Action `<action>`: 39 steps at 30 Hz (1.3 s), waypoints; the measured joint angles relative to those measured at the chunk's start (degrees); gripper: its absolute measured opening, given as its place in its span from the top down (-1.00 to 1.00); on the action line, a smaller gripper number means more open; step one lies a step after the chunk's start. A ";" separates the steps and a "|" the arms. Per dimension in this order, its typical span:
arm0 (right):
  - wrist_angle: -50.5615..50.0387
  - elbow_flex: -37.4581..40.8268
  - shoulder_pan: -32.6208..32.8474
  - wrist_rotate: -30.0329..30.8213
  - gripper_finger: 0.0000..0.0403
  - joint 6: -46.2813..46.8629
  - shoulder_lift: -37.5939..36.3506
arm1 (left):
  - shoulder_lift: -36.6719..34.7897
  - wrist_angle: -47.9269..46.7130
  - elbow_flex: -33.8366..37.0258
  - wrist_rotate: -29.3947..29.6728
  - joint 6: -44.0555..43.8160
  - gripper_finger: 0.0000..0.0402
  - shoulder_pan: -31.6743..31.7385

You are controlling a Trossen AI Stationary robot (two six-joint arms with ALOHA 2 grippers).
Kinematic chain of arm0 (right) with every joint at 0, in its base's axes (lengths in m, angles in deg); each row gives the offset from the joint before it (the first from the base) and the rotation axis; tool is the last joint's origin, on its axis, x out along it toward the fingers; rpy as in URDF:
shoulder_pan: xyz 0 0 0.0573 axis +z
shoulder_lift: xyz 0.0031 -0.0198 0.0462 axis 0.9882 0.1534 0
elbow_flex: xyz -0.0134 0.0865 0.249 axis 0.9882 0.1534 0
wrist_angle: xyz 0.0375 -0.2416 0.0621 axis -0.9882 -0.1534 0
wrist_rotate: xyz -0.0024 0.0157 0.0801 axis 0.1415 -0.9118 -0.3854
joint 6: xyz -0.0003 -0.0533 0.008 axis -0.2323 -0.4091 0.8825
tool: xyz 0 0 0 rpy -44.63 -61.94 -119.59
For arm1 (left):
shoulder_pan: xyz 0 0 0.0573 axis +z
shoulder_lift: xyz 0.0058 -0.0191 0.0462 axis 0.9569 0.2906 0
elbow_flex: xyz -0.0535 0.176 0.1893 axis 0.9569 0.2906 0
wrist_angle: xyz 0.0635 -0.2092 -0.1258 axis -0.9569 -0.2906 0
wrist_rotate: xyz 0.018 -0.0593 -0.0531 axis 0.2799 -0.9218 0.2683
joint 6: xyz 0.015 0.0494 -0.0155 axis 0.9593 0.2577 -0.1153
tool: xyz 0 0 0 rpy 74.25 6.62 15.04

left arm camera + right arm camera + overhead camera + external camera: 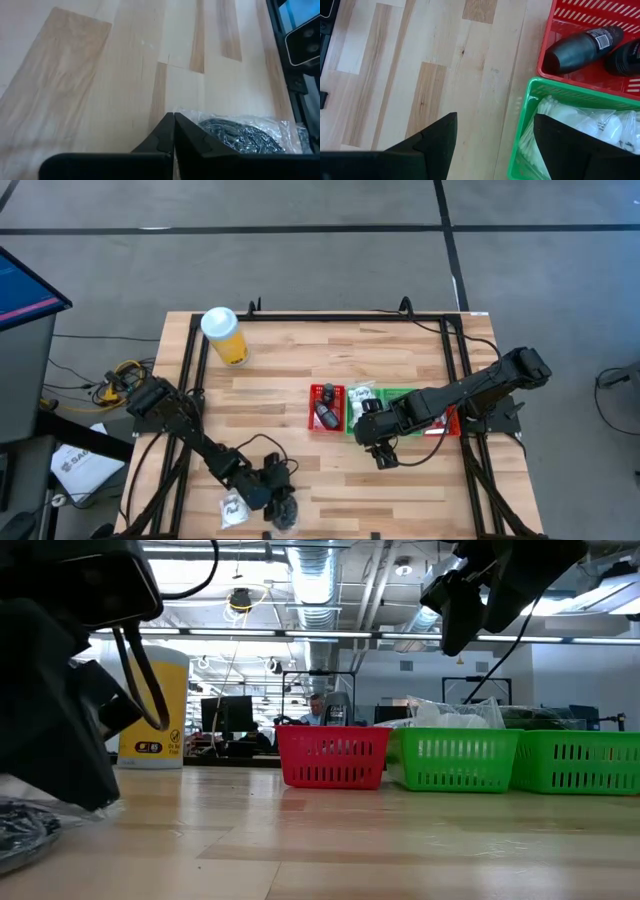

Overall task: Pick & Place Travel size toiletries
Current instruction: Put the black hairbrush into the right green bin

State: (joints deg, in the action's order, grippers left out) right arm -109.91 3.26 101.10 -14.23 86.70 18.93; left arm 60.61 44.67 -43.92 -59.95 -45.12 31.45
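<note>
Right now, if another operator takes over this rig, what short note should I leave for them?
Left gripper: shut, low at the table's near edge, its tips pinching the edge of the clear bag of black pieces. Whether the grip is firm cannot be told.
Right gripper: open, empty, hovering over the corner of the green basket.
Done: dark bottles lie in the red basket; white packets lie in the green one.
Left: that bag and the white sachet beside it wait on the table.

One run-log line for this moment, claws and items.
left claw: shut, at clear bag of black pieces, near table edge | right claw: open, empty, over green basket rim | red basket: dark bottles
</note>
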 joint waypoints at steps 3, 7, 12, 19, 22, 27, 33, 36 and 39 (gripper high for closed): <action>0.00 0.00 0.00 0.00 -0.24 0.00 0.00 | -0.32 0.08 -0.02 0.40 0.18 1.00 0.23; 0.02 0.00 0.00 0.00 -0.24 0.40 0.00 | -2.92 0.54 -0.48 1.59 3.35 1.00 0.27; 0.44 0.02 0.00 0.00 -0.24 1.44 0.00 | -7.85 0.54 -0.50 4.38 7.73 1.00 0.30; 2.72 0.03 -0.07 0.00 -0.24 4.85 0.68 | -11.74 0.64 -0.52 5.42 10.41 1.00 1.85; 3.65 0.04 -0.07 0.01 -0.24 5.61 0.68 | -12.46 0.92 -0.62 5.49 10.74 1.00 2.80; 4.94 0.04 -0.07 0.02 -0.24 7.92 0.68 | -13.32 1.39 -2.12 6.17 14.10 1.00 4.02; 6.45 0.04 0.26 0.02 -0.24 9.04 0.68 | -13.66 1.58 -5.40 7.40 19.36 1.00 5.36; 6.74 0.04 0.24 0.02 -0.24 9.05 0.68 | -13.66 1.72 -6.77 7.60 20.99 1.00 6.40; 8.06 0.04 0.33 0.02 -0.24 9.07 0.68 | -13.66 1.72 -7.62 9.40 22.57 1.00 7.46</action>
State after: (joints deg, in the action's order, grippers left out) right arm -101.85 3.31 101.43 -14.21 95.77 19.61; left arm 46.95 46.39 -51.53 -50.54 -22.55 38.91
